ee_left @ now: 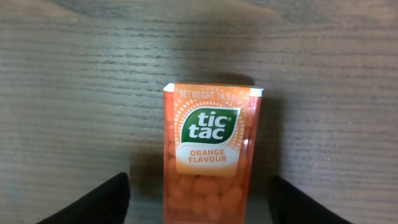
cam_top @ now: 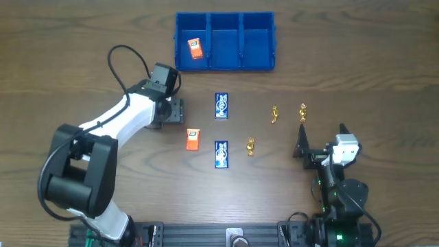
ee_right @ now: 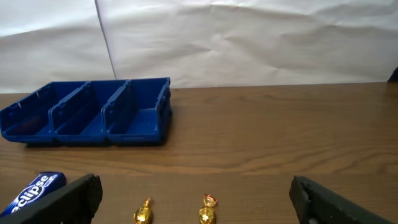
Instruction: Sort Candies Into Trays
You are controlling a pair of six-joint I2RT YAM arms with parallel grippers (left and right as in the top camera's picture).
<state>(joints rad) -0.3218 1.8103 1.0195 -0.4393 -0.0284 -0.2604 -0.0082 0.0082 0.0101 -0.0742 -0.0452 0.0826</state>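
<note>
The left gripper (ee_left: 199, 196) hangs open above the orange plastic mint box (ee_left: 211, 155) lying on the wooden bench (ee_left: 74, 93). The right gripper (ee_right: 193, 190) is open too and holds nothing. Farther, a second orange box (cam_top: 195, 47) lies in the left compartment of the blue plastic tray (cam_top: 225, 68).

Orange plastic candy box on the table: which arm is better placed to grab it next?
Left. The left gripper hangs open with the orange plastic candy box between its fingers; the right gripper faces gold-wrapped candies.

The left wrist view's edge cuts off the orange mint box (ee_left: 210, 155); the right wrist view's edge cuts the blue gum pack (ee_right: 31, 190).
</note>
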